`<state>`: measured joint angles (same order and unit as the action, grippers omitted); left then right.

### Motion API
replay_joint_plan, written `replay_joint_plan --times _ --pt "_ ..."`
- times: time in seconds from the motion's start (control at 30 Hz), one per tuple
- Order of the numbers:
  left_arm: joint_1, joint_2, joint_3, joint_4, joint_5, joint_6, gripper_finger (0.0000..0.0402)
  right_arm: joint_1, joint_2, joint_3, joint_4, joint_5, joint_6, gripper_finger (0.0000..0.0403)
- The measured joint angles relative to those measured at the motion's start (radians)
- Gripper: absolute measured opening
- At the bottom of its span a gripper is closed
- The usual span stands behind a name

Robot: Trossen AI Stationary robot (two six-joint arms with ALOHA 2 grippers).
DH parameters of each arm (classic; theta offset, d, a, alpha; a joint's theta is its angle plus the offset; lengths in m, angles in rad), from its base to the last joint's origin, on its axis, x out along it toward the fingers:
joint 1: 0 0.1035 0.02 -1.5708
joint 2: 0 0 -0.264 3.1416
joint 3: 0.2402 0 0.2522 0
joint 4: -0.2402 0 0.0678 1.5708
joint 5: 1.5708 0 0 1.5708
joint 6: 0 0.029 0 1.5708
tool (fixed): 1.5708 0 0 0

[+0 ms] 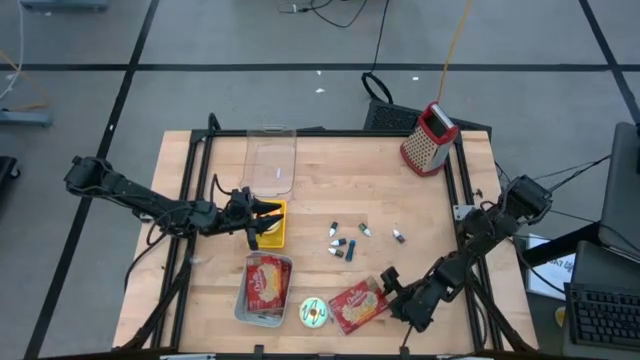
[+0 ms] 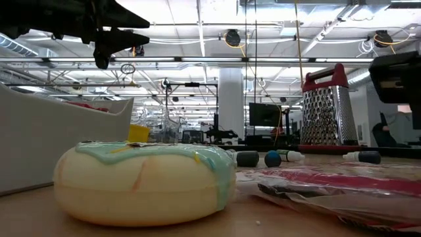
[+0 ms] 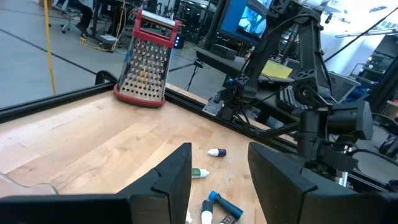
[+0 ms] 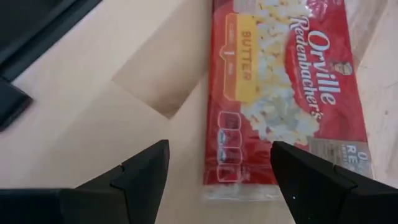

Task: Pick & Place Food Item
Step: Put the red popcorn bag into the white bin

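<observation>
The right end effector [image 1: 390,283] hovers open beside the popcorn bag [image 1: 357,305] lying flat on the table [image 1: 330,200]: the approach step. Next, lower and close on its edge. The left end effector [image 1: 262,222], empty and half open, waits farther from the bag.

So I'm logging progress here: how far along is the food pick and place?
Popcorn packets already lie in the plastic bin. Another popcorn packet is on the table, with the open right gripper just short of its end, gripping nothing. The left gripper hovers empty over the yellow box. The toy donut also sits loose beside the bin.
</observation>
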<state>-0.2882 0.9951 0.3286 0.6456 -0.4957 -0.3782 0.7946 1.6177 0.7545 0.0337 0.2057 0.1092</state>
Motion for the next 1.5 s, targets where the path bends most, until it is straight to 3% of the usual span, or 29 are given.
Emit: replay_joint_plan --times 0.17,0.4,0.57,0.77,1.13,1.4,1.5 --pt "0.000 0.000 0.000 0.000 -0.001 0.010 0.0157 0.006 0.018 0.009 -0.020 0.057 0.002 0.0270" --pt "0.000 0.000 0.000 0.000 -0.001 0.009 0.0157 -0.047 0.060 0.012 -0.048 0.057 -0.098 0.0270" --pt "0.000 0.000 0.000 0.000 -0.001 0.009 0.0157 -0.076 0.064 0.013 -0.117 0.168 -0.168 0.0260" --pt "0.000 0.000 0.000 -0.001 -0.001 0.013 0.0157 -0.086 0.064 0.011 -0.116 0.189 -0.147 0.0195" --pt "0.000 0.000 0.000 -0.016 -0.001 0.013 0.0157 -0.087 0.052 0.009 -0.122 0.204 -0.101 0.0017" --pt "0.000 0.000 0.000 -0.015 0.000 0.009 0.0157 -0.100 -0.069 0.004 -0.142 0.217 -0.103 0.0003" --pt "0.000 0.000 0.000 -0.014 0.000 0.009 0.0157 -0.118 -0.147 0.004 -0.138 0.271 -0.084 0.0002"
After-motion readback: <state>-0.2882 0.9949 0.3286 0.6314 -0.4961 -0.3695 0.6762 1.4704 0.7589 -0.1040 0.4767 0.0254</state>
